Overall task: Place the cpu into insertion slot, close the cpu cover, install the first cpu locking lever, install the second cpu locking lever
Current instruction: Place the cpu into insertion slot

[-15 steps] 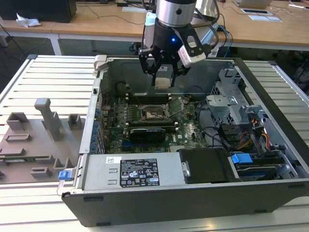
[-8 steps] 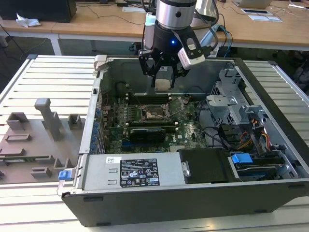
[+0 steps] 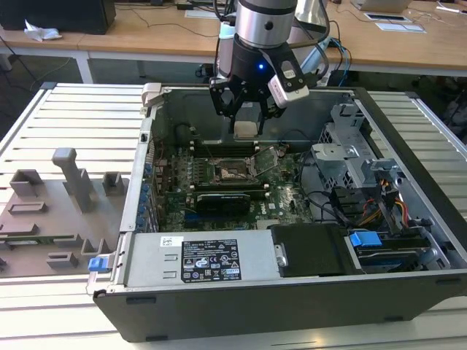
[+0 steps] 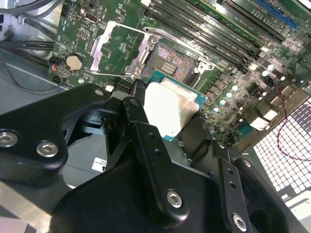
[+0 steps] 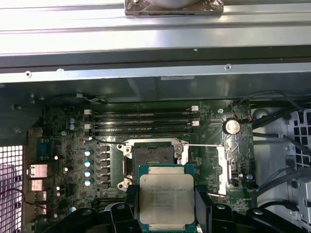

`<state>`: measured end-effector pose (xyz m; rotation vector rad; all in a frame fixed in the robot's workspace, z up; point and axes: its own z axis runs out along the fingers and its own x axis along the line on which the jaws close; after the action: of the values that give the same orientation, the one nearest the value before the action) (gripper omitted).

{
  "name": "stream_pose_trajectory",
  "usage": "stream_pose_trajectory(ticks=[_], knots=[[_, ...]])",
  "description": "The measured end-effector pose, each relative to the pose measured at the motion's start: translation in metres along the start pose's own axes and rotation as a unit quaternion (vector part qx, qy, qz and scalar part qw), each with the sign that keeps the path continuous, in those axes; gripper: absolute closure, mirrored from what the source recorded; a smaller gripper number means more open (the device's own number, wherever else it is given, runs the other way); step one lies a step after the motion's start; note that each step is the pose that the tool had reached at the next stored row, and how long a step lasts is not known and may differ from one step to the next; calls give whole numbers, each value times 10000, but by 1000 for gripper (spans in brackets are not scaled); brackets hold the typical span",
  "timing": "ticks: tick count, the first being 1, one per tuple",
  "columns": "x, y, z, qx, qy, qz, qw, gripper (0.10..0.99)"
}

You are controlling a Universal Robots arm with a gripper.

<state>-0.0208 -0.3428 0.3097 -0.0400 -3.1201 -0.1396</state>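
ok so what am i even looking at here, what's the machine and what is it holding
It's one silver robot arm reaching into an open dark grey computer case that lies on a slatted metal table. The exterior view comes from a camera off the arm. Both wrist views come from cameras riding on the arm, looking past its black pincer. The pincer is shut on a small flat square silvery-grey cpu chip, held in the air above the green motherboard. Close to the chip is the square insertion slot with a dark centre, with nothing in it yet. Its thin silvery metal cover frame is swung open to one side. Grey plastic fixtures stand on the table at the exterior view's left.
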Motion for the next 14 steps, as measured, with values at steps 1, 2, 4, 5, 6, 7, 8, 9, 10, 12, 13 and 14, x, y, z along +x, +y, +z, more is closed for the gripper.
stream_pose_trajectory(ticks=[1, 2, 4, 5, 6, 7, 8, 9, 10, 12, 13, 14], knots=[[0, 0, 5, 0, 0, 0, 10000, 545], [0, -1, 10, 0, 0, 0, 10000, 545], [0, -3, 26, 0, 0, 0, 10000, 545], [-1, -3, 35, 0, 0, 0, 10000, 545], [-1, -4, 41, 0, 0, 0, 10000, 545], [-1, -5, 49, 0, 0, 0, 10000, 545], [-1, -5, 54, 0, 0, 0, 10000, 545], [-1, -5, 59, 0, 0, 0, 10000, 545], [-1, -6, 67, 0, 0, 0, 10000, 545], [-2, -7, 80, 0, 0, 0, 10000, 545], [-2, -8, 85, 0, 0, 0, 10000, 545], [-2, -8, 90, 0, 0, 0, 10000, 545]])
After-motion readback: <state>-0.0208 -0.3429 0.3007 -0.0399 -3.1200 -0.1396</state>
